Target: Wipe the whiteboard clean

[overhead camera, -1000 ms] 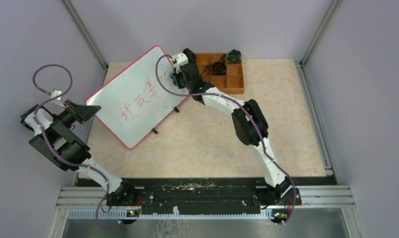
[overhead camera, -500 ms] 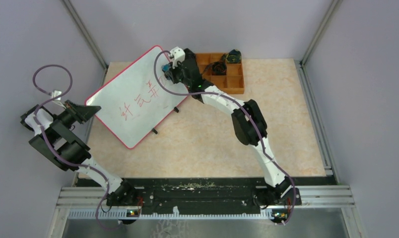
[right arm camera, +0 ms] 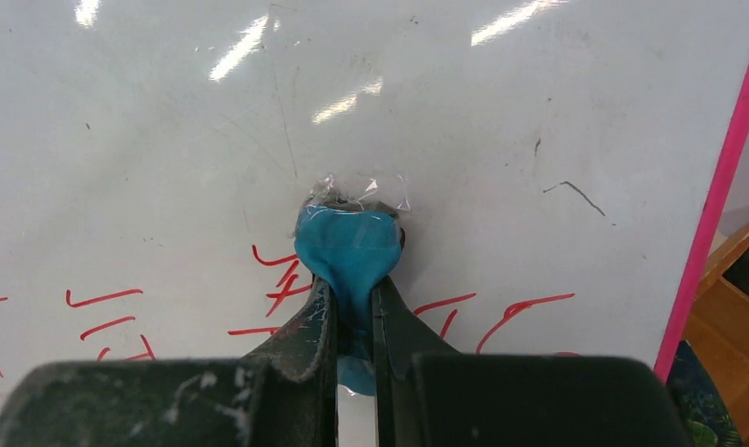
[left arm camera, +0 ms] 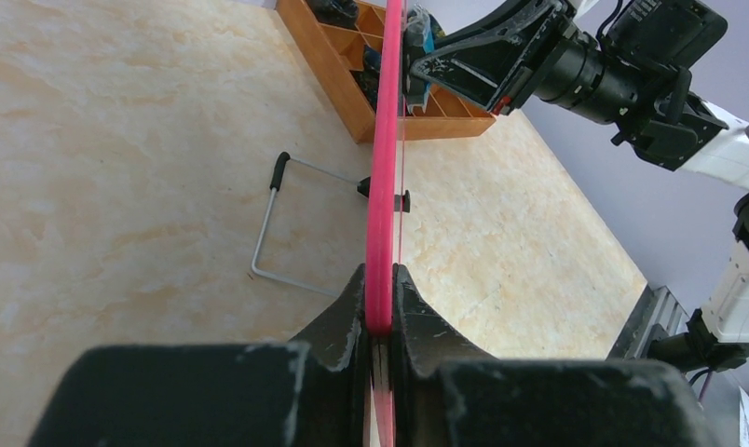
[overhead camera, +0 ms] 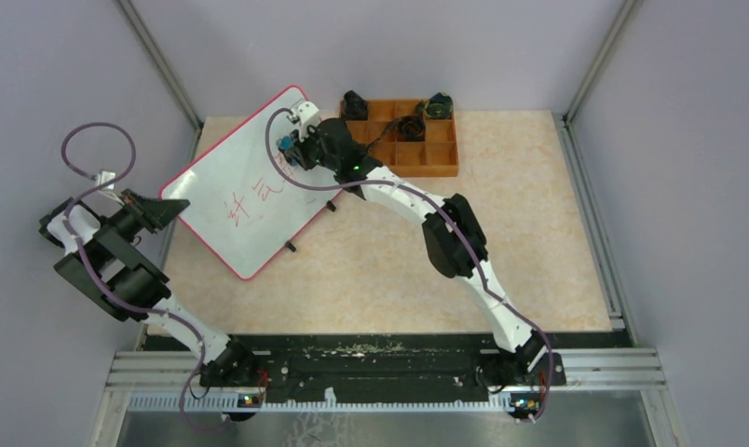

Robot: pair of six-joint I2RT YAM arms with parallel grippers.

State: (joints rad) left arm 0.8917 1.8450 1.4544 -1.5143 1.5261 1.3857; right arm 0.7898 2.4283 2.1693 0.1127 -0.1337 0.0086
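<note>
The whiteboard [overhead camera: 245, 191], white with a thin red rim, stands tilted at the back left with red handwriting [overhead camera: 250, 200] on it. My left gripper [overhead camera: 169, 207] is shut on its left rim; in the left wrist view the red rim [left arm camera: 387, 140] runs straight out from between the shut fingers of the left gripper [left arm camera: 381, 321]. My right gripper [overhead camera: 289, 147] is shut on a blue eraser [right arm camera: 347, 247], which presses on the whiteboard's face [right arm camera: 445, 112] just above red strokes [right arm camera: 501, 312]. In its own wrist view the right gripper [right arm camera: 354, 303] pinches the eraser's lower part.
A brown compartmented wooden tray [overhead camera: 438, 154] holding small dark items sits behind the board's right end, also visible as the tray [left arm camera: 347, 88] in the left wrist view. The board's wire stand [left arm camera: 268, 223] and black feet [overhead camera: 291, 247] rest on the beige table.
My right gripper has slid left and slightly up across the board with the eraser. The rightmost red strokes no longer show in the top view. The left arm has not moved.
</note>
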